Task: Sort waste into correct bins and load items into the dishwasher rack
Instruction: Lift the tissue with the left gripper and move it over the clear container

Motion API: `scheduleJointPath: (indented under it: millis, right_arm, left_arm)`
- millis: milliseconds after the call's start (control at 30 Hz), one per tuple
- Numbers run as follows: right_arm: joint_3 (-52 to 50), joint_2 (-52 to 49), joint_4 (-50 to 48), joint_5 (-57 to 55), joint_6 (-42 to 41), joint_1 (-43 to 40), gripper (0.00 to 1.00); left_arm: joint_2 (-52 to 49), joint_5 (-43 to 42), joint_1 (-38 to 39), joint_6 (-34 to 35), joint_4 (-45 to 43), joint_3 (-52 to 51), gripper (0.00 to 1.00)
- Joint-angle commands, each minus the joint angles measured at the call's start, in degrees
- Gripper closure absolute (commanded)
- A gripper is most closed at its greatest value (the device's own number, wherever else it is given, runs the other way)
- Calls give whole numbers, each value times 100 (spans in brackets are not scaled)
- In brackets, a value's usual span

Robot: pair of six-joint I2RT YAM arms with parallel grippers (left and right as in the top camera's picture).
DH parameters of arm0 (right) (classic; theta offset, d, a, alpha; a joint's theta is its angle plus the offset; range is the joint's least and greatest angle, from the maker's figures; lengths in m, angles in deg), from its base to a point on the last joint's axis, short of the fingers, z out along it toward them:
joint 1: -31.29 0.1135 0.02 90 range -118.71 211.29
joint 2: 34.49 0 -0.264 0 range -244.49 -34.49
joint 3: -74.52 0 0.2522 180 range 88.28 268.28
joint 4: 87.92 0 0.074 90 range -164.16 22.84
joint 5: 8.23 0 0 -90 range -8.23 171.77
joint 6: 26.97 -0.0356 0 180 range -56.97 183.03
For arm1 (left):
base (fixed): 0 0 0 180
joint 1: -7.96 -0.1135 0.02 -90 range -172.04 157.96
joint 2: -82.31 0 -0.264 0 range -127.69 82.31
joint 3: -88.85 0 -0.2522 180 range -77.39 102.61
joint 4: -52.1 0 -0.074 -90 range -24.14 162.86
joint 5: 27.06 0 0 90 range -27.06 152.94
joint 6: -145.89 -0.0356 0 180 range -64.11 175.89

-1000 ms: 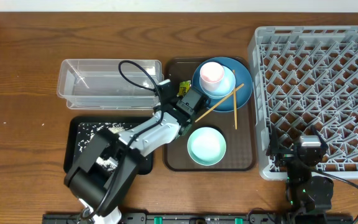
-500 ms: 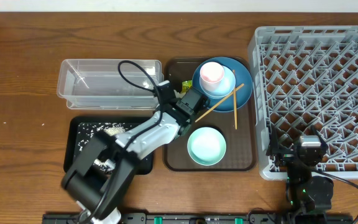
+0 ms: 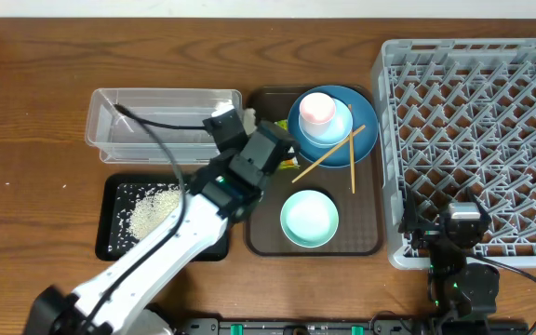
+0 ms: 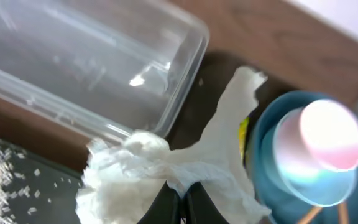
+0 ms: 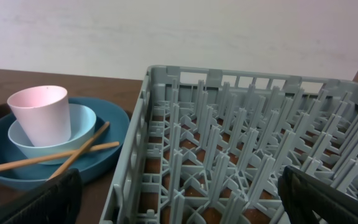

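The left gripper (image 4: pixel 180 200) is pinched shut on the tissue (image 4: pixel 166 163), held above the worktop where the tub's (image 4: pixel 73 62) right end meets the brown tray (image 4: pixel 211 78). Light, soft and easily torn, it likely holds best by its bunched middle. The right gripper (image 5: pixel 179 202) gapes empty.

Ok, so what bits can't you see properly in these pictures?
Small yellow-green printed snack wrapper: overhead, the left arm covers most; left wrist, the crumpled white tissue hides all but a sliver.
Left gripper: left wrist, bottom edge cuts off all but its fingertips.
Small pink cup: left wrist, blurred.
Large grey plastic rack: overhead, right edge cuts it off.
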Motion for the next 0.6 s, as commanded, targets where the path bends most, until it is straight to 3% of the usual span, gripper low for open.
scheduleJointPath:
  millis: [0,167,567]
  right_arm:
    - [-4,13,24,20,-92,57,1]
    - [-4,13,24,20,-94,57,1]
    - [-4,13,24,20,-94,57,1]
  left_arm:
    - [431,656,-116,-442,-76,17,94]
    - [686,813,-463,-1008,-481,17,94]
    - [-337,809,-1517,-1047,-914,17,93]
